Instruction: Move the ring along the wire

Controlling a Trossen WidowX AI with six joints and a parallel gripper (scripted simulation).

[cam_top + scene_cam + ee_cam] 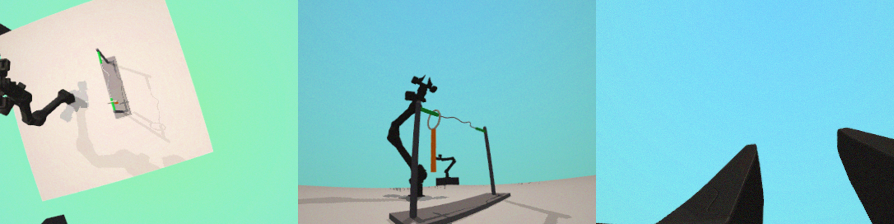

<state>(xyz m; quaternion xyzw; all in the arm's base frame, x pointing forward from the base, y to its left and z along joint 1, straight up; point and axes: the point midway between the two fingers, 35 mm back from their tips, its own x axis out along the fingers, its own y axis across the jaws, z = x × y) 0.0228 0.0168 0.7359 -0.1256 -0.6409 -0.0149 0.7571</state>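
Note:
The pale ring [428, 122] hangs on the green wire part [114, 108] [428, 111] beside the near post [416, 165], close to that part's inner end. Its orange handle [115, 103] [433, 150] hangs straight down. The thin grey wire [456, 119] runs from there to the other green part [100, 57] [480, 129] at the far post [489, 161]. My gripper [426, 78] [797, 138] is partly open and empty, fingers pointing up. It is away from the ring and handle; in the top view it is at the left edge, its fingertips not clear.
The posts stand on a long grey base board [116, 86] [463, 207]. My arm's base [66, 96] [417, 175] stands beside that board. A small dark arm on a block [447, 181] shows in the background. The wrist view shows only sky beyond the fingers.

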